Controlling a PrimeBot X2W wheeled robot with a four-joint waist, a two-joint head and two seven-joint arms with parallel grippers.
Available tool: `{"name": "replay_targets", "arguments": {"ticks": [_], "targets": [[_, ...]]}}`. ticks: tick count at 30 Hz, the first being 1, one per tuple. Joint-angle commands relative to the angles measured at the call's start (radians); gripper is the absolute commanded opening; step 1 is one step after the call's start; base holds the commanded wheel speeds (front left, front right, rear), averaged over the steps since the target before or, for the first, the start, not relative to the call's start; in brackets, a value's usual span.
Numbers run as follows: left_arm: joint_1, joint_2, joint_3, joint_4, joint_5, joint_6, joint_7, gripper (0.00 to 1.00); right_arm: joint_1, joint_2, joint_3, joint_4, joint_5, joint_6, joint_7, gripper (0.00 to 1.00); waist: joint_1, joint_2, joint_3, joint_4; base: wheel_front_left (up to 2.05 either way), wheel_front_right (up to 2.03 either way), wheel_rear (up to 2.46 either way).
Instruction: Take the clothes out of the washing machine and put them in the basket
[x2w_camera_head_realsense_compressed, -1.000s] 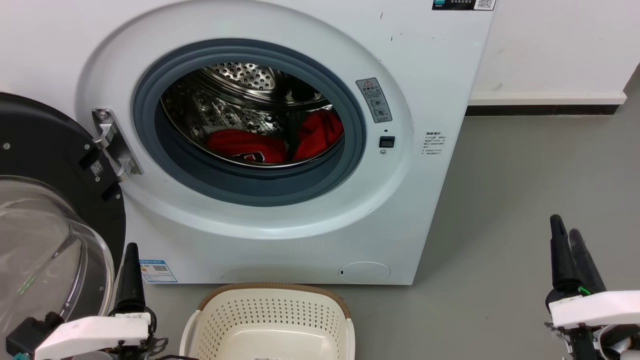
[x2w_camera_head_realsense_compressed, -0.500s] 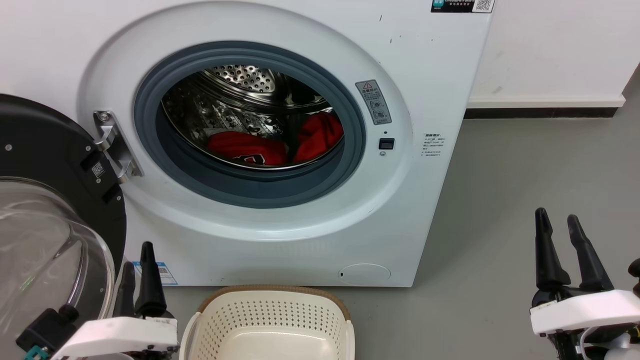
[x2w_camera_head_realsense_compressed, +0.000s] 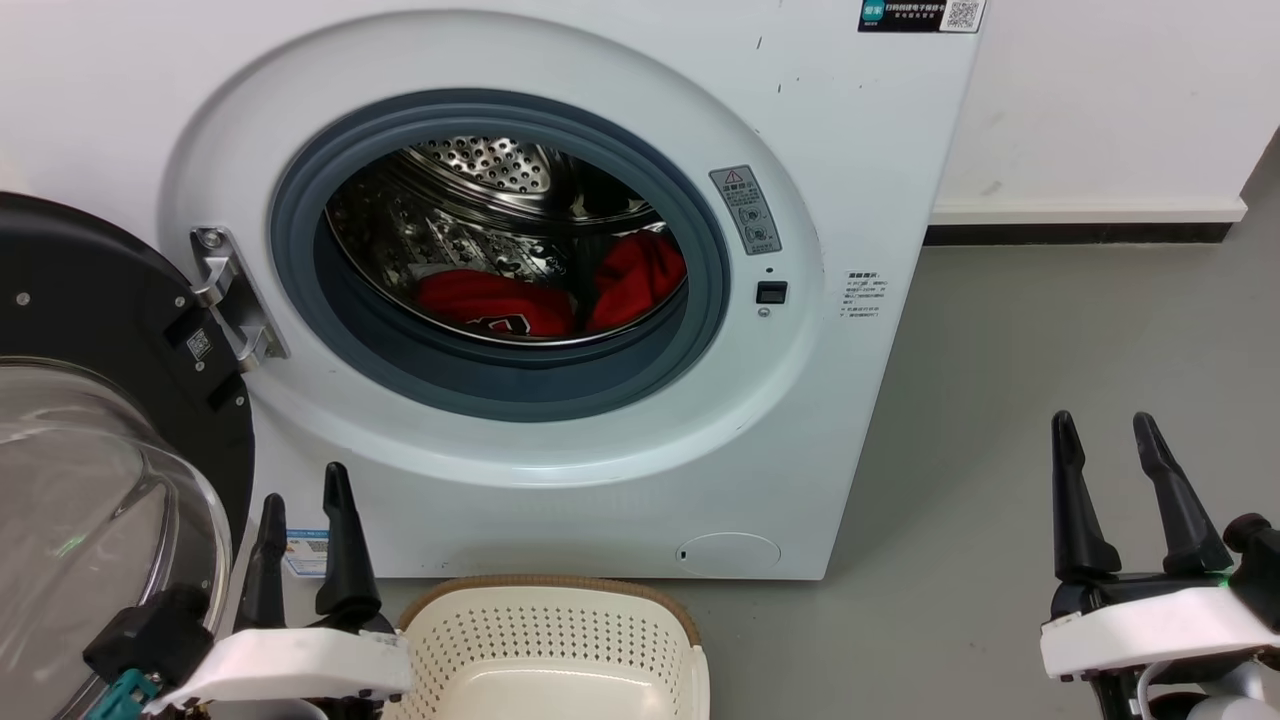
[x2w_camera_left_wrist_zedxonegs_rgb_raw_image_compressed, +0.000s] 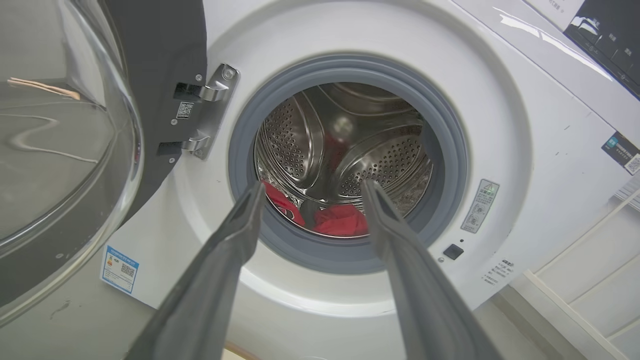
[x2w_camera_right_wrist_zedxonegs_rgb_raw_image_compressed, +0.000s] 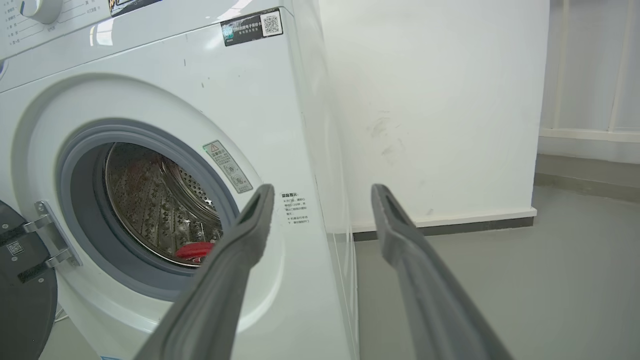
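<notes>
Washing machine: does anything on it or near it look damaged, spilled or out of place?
Nothing serious. The washing machine has a few small dark marks on its white front, upper right. The clothes lie inside it; the basket stands upright.

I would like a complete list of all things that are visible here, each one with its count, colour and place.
washing machine: one, white, straight ahead, standing on the floor against the wall
door: one, black rim with clear glass, swung open at the machine's left side
gasket: one, grey, around the round opening
drum: one, perforated steel, inside the opening
clothes: two, bright red, side by side low in the drum
basket: one, cream with a brown rim, on the floor in front of the machine
floor: one, grey, to the right of the machine
wall: one, white, behind the machine
left gripper: one, dark fingers, lower left beside the basket, open
right gripper: one, dark fingers, lower right above the floor, open
</notes>
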Motion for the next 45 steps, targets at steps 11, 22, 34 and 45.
{"name": "replay_targets", "arguments": {"ticks": [11, 22, 34, 45], "targets": [[0.023, 0.002, -0.052, -0.052, 0.19, 0.03, -0.034, 1.0, 0.027, -0.004, 0.018, -0.035, -0.183, 0.0, -0.034, 1.0, 0.0, -0.0001, -0.011, -0.004, 0.0, 0.0, 0.0], [0.054, 0.012, -0.093, -0.002, 0.322, 0.023, -0.059, 1.0, 0.058, -0.004, 0.028, -0.017, -0.308, 0.0, -0.059, 1.0, 0.0, -0.0001, -0.024, -0.008, 0.0, 0.0, 0.0], [0.067, 0.053, -0.174, -0.002, 0.456, 0.075, -0.085, 1.0, 0.07, -0.004, 0.052, -0.013, -0.441, 0.0, -0.086, 1.0, 0.0, -0.0001, -0.038, -0.011, 0.0, 0.0, 0.0], [0.078, 0.065, -0.215, 0.015, 0.509, 0.098, -0.104, 1.0, 0.087, -0.002, 0.058, 0.041, -0.379, 0.0, -0.107, 1.0, 0.0, -0.0001, -0.044, -0.019, 0.0, 0.0, 0.0]]}}
